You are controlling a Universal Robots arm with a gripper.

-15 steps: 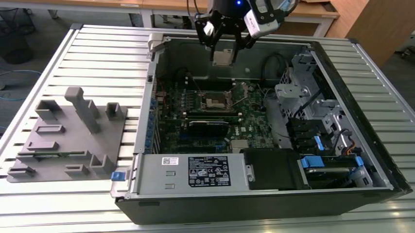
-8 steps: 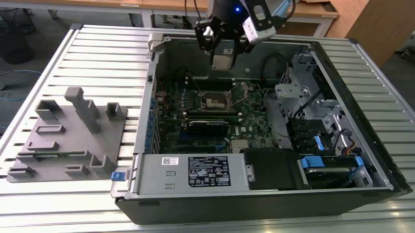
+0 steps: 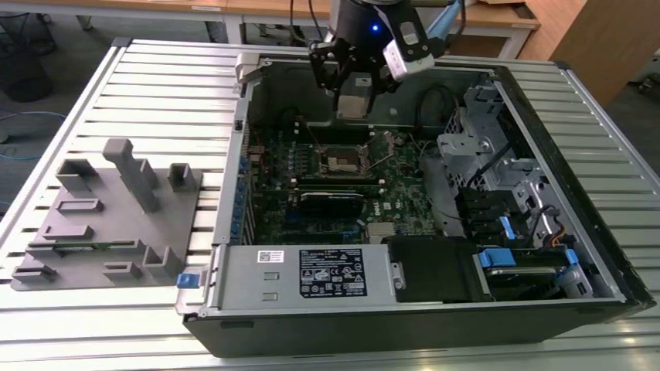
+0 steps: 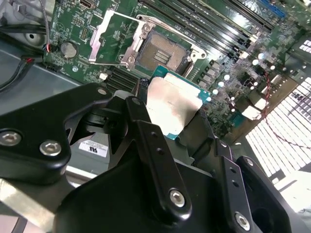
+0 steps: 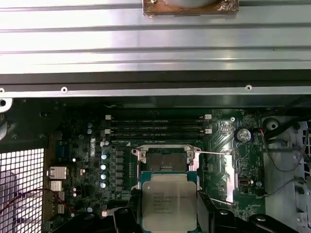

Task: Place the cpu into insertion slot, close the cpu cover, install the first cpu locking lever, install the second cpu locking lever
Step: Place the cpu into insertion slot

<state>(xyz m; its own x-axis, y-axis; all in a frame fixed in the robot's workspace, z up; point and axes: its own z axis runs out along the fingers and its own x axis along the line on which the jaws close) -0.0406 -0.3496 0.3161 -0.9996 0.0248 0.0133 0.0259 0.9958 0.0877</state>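
A: Gripper (image 4: 170, 112) is clamped on the cpu (image 4: 172, 102) by two opposite edges, metal top facing both wrist views. Chip hangs over the motherboard (image 3: 270, 209) near the insertion slot (image 4: 160, 52), not touching it.
B: Slot?
A: Bare. The cpu cover (image 4: 97, 41) stands open beside it. You want the chip level and square to the rim. Lower it straight, with no pressing and no sliding across the contacts.
B: Blind spots?
A: Chip underside and corner key are hidden. First wrist view cuts off one edge of the chip. Can't tell the levers from the cover frame.
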